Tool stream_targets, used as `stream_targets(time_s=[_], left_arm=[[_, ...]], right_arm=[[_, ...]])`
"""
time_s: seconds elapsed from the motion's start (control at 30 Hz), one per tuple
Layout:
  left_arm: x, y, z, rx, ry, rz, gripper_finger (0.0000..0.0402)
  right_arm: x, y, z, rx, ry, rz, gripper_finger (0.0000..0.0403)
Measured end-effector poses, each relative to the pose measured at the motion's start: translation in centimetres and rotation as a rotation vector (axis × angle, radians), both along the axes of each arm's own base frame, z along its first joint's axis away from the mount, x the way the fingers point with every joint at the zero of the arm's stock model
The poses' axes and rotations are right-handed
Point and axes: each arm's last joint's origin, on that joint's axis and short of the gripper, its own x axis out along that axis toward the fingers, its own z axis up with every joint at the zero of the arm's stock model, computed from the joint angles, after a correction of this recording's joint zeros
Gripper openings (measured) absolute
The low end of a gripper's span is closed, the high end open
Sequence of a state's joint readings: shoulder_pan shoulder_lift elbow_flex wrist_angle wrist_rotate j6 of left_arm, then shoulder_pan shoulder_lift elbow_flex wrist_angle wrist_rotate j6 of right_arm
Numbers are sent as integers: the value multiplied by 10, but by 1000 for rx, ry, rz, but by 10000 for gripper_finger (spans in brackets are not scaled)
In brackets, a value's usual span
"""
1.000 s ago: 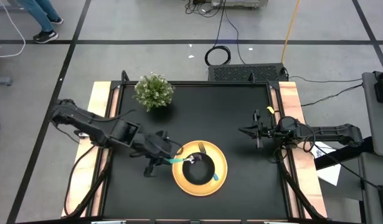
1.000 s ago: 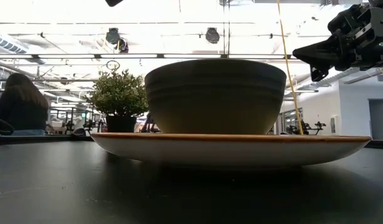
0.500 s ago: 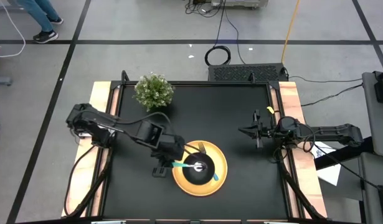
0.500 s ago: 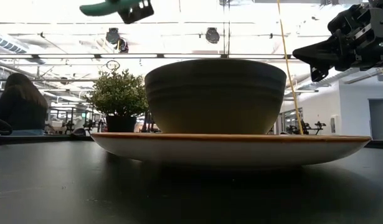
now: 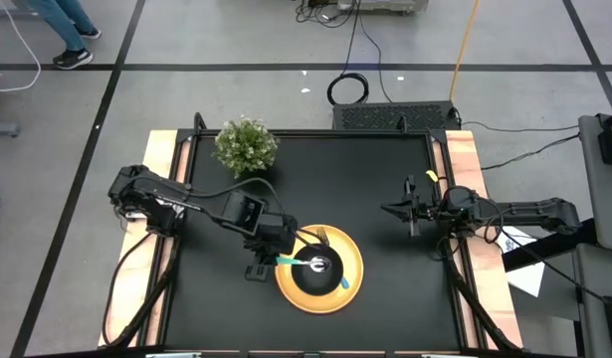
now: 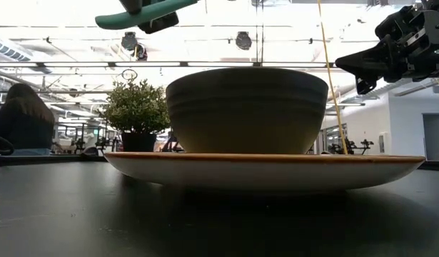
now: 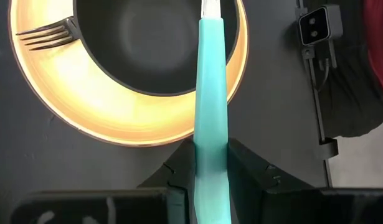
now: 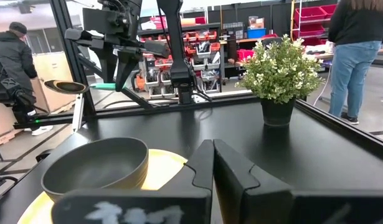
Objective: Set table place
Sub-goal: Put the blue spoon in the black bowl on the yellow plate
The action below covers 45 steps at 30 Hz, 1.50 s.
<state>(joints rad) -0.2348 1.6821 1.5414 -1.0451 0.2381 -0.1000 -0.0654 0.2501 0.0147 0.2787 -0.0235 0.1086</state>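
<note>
A yellow plate (image 5: 353, 261) lies on the black table (image 5: 325, 179) near its near edge, and a black bowl (image 5: 318, 275) stands on it. The fork's tines (image 5: 320, 237) rest on the plate's far rim, and a teal handle end (image 5: 343, 283) shows at the bowl's near right side. My left gripper (image 5: 279, 255) is at the plate's left and is shut on the teal-handled spoon (image 5: 301, 262), whose metal end is above the bowl. My right gripper (image 5: 390, 209) is shut and empty, off the table top at the right side. My left gripper pinches the spoon's teal handle (image 7: 210, 143) between its two fingers, toward the handle's free end. The fingers come from the table's left, slanting down, and lie along the handle. The spoon is lifted clear and about level, its metal end (image 5: 318, 264) over the black bowl.
A bushy potted plant (image 5: 246, 144) stands at the table's far left. A small camera on a stand (image 7: 316, 25) is at the near edge by the plate. People stand in the room beyond the table (image 8: 353, 50). The table's middle and far right are bare.
My left gripper has carried the spoon toward the table's right edge, from the plate's left rim to over the black bowl, still shut on the handle. Most of the move came in the first half second. The plate, bowl and fork have stayed put.
</note>
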Motion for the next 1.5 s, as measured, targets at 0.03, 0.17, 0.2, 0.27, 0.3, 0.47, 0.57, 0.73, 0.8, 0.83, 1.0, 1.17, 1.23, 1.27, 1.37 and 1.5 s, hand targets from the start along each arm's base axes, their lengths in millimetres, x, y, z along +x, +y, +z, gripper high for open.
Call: stream_targets(time_s=[0.03, 0.17, 0.2, 0.27, 0.3, 0.47, 0.57, 0.73, 0.8, 0.83, 1.0, 1.17, 1.23, 1.27, 1.37, 1.5], left_arm=[[0, 0, 0, 1, 0, 0, 69], [0, 0, 0, -1, 3, 22, 69], [0, 0, 0, 1, 7, 42, 69], [1, 2, 0, -10, 23, 97, 69], [1, 3, -1, -18, 36, 127, 69], [-1, 6, -10, -20, 147, 197, 69], [-4, 8, -16, 2, 246, 232, 69], [-3, 9, -20, 47, 394, 261, 69], [2, 7, -17, 64, 430, 243, 69], [6, 5, -15, 70, 436, 229, 69], [23, 0, 2, 91, 431, 144, 69], [42, -4, 13, 39, 376, 106, 69], [47, -5, 14, 24, 366, 94, 69], [49, -6, 12, 24, 367, 94, 69], [52, -7, 5, 22, 392, 94, 69], [56, -8, -5, 35, 424, 116, 69]], right_arm=[[0, 0, 0, 0, 0, 0, 0], [0, 0, 0, 0, 0, 0, 0], [0, 0, 0, 0, 0, 0, 0], [0, 0, 0, 0, 0, -1, 0], [0, 0, 0, 0, 0, -1, 0], [0, 0, 0, 0, 0, -1, 0], [0, 0, 0, 0, -1, -1, 0], [0, 0, 1, -1, -6, -2, 0], [1, 0, 0, -4, 4, -4, 0], [1, 0, 0, -5, 4, -5, 0], [1, -1, -1, -7, 10, -25, 0], [1, -1, -1, -7, 11, -25, 0], [1, -1, -1, -7, 12, -25, 0], [1, -1, -1, -7, 11, -25, 0], [1, -1, -1, -6, 15, -24, 0], [1, -1, -1, -6, 14, -24, 0]])
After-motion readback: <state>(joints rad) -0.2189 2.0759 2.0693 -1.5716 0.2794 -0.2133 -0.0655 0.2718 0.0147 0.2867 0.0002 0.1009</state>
